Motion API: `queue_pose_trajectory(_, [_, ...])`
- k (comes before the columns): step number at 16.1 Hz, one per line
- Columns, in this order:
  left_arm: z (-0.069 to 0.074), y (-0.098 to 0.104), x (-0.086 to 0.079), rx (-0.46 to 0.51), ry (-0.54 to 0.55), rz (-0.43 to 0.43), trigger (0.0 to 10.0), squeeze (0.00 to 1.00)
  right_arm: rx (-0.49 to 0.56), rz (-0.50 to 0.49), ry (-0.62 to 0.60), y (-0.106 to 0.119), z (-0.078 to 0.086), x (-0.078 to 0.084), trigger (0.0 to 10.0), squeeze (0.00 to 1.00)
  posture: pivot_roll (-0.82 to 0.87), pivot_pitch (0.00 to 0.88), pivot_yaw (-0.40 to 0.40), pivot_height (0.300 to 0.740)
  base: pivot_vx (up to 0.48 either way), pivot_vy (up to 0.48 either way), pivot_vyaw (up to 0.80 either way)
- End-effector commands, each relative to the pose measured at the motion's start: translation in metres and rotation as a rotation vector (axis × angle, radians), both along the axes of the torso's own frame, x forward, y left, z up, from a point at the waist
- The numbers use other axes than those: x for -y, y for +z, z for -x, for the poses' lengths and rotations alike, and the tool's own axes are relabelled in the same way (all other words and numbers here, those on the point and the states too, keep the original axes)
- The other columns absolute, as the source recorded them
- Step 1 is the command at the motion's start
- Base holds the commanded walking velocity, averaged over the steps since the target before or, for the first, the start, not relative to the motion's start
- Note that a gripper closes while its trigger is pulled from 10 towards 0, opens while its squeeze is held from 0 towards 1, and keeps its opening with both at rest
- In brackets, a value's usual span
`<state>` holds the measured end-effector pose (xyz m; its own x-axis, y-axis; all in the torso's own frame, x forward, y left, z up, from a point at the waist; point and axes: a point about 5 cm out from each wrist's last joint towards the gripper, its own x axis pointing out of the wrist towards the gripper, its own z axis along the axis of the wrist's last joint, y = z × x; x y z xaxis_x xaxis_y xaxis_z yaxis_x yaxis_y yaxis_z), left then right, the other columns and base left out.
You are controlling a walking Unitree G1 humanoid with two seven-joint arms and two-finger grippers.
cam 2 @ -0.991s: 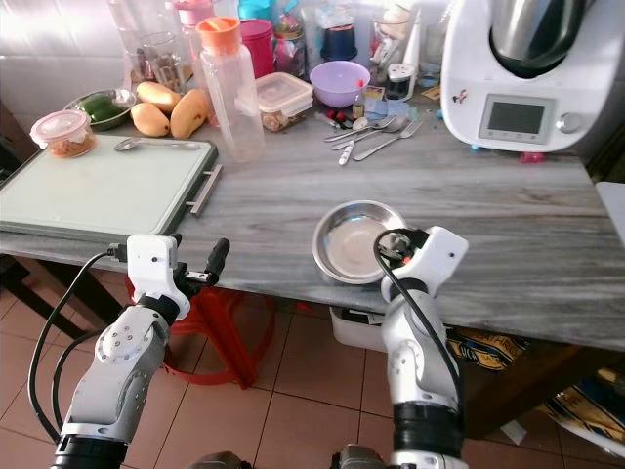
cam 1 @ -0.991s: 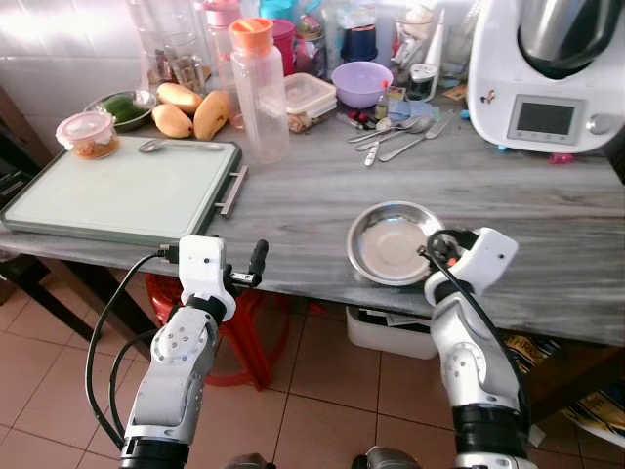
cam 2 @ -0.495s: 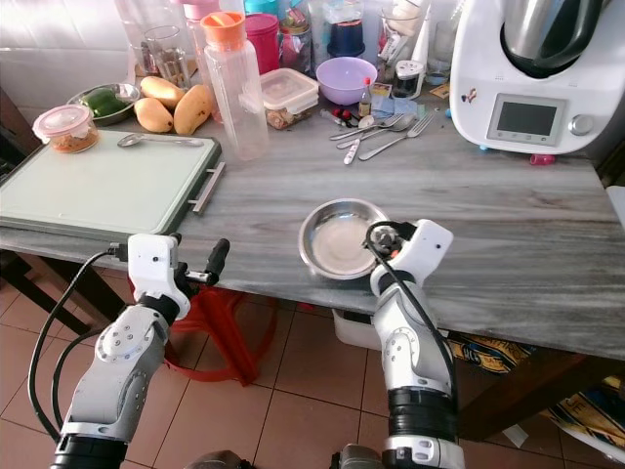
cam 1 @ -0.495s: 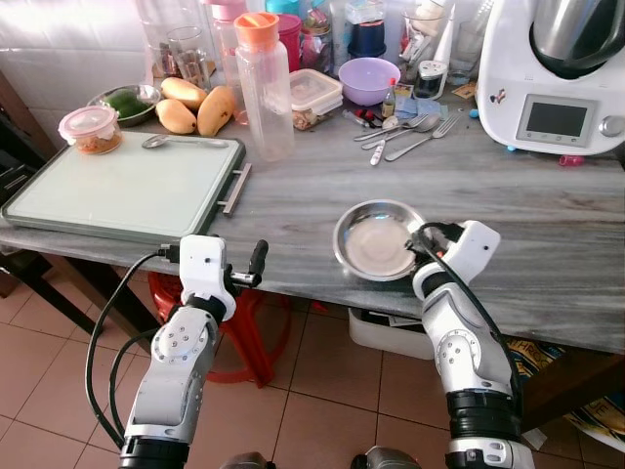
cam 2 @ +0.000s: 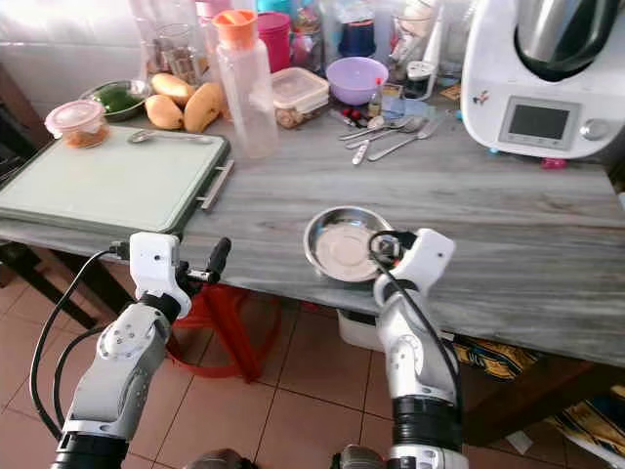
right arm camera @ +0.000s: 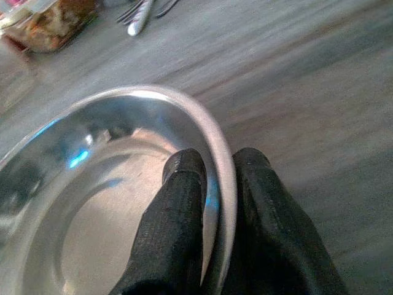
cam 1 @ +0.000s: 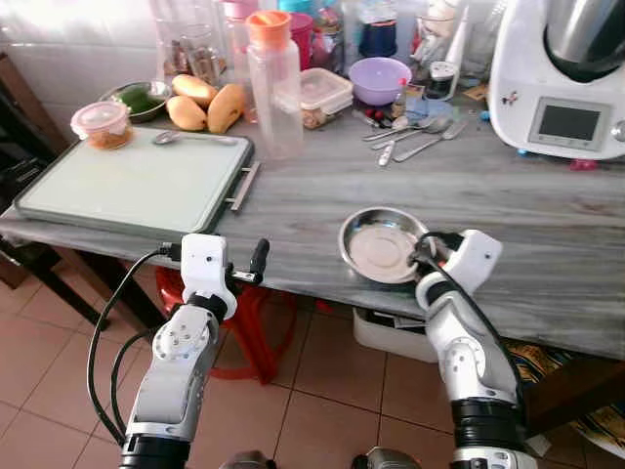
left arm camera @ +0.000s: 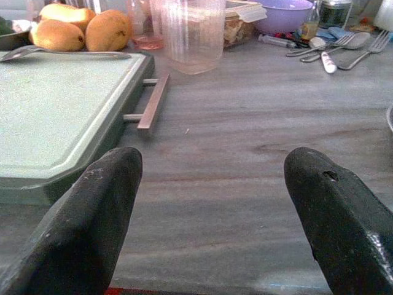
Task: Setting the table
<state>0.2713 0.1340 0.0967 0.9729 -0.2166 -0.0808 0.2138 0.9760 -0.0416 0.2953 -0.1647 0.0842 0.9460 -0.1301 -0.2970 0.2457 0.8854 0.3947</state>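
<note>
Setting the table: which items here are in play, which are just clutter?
In play:
steel bowl, rim pinched by right gripper
left gripper, open, idle at table edge
cutlery

Clutter:
tray
bottle
mangoes
purple bowl
food processor

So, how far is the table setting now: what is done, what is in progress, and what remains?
Nothing looks laid out as a place setting yet. In hand: the right gripper pinches the rim of the steel bowl, which sits on the grey table near its front edge. The left gripper hovers open and empty. Left: the spoons and forks lie bunched at the back.
</note>
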Motion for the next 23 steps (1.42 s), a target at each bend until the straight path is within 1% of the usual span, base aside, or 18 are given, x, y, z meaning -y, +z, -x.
queue_pose_trajectory(1, [-0.002,-0.001,0.000,-0.012,-0.002,-0.012,10.0,0.00,-0.016,0.007,-0.019,-0.001,-0.002,0.002,10.0,1.00,0.01,0.000,0.047,0.740,0.000,0.000,0.00])
queue_pose_trajectory(3, [-0.002,-0.001,-0.002,-0.013,0.010,-0.006,10.0,0.00,0.026,-0.001,-0.034,0.005,-0.005,0.003,10.0,1.00,0.01,0.000,0.048,0.740,0.000,0.000,0.00])
queue_pose_trajectory(5, [-0.003,-0.001,-0.003,-0.012,0.019,-0.006,10.0,0.00,0.091,0.049,-0.018,0.016,-0.007,0.002,10.0,1.00,0.00,0.000,0.052,0.740,0.000,0.000,0.00])
queue_pose_trajectory(7, [-0.004,0.001,-0.003,-0.003,0.018,-0.006,10.0,0.00,0.143,0.065,0.001,0.023,-0.007,-0.001,10.0,1.00,0.00,0.000,0.056,0.740,0.000,0.000,0.00])
queue_pose_trajectory(8, [-0.004,0.001,-0.002,0.002,0.017,-0.005,10.0,0.00,0.191,0.105,0.019,0.029,-0.007,-0.003,10.0,1.00,0.00,0.000,0.057,0.740,0.000,0.000,0.00])
queue_pose_trajectory(10, [-0.006,0.005,-0.004,0.030,0.035,0.011,10.0,0.00,0.322,0.182,0.044,0.049,-0.007,-0.008,10.0,1.00,0.00,0.000,0.056,0.740,0.000,0.000,0.00])
queue_pose_trajectory(11, [-0.006,0.006,-0.004,0.034,0.041,0.017,10.0,0.00,0.337,0.183,0.047,0.051,-0.007,-0.009,10.0,1.00,0.00,0.000,0.052,0.740,0.000,0.000,0.00])
queue_pose_trajectory(12, [-0.006,0.007,-0.004,0.035,0.064,0.017,10.0,0.00,0.366,0.225,0.071,0.055,-0.005,-0.011,10.0,1.00,0.00,0.000,0.043,0.740,0.000,0.000,0.00])
queue_pose_trajectory(13, [-0.006,0.007,-0.003,0.032,0.070,0.015,10.0,0.00,0.375,0.231,0.077,0.055,-0.004,-0.012,10.0,1.00,0.00,0.000,0.043,0.740,0.000,0.000,0.00])
queue_pose_trajectory(16, [-0.005,0.005,-0.004,0.025,0.092,0.025,10.0,0.00,0.397,0.352,0.118,0.047,0.012,-0.012,10.0,1.00,0.00,0.000,0.039,0.740,0.000,0.000,0.00])
queue_pose_trajectory(19, [-0.010,0.007,-0.003,0.040,0.100,0.035,10.0,0.00,0.375,0.339,0.070,0.044,0.016,-0.008,10.0,1.00,-0.01,0.000,0.045,0.740,0.000,0.000,0.00])
queue_pose_trajectory(21, [-0.013,0.012,0.001,0.065,0.089,0.041,10.0,0.00,0.386,0.365,0.067,0.045,0.016,-0.007,10.0,1.00,-0.01,0.000,0.044,0.740,0.000,0.000,0.00])
queue_pose_trajectory(22, [-0.017,0.017,0.001,0.083,0.095,0.041,10.0,0.00,0.389,0.386,0.065,0.046,0.016,-0.006,10.0,1.00,-0.01,0.000,0.040,0.740,0.000,0.000,0.00])
queue_pose_trajectory(23, [-0.018,0.018,0.001,0.086,0.096,0.042,10.0,0.00,0.390,0.390,0.066,0.046,0.016,-0.006,10.0,1.00,-0.01,0.000,0.040,0.740,0.000,0.000,0.00])
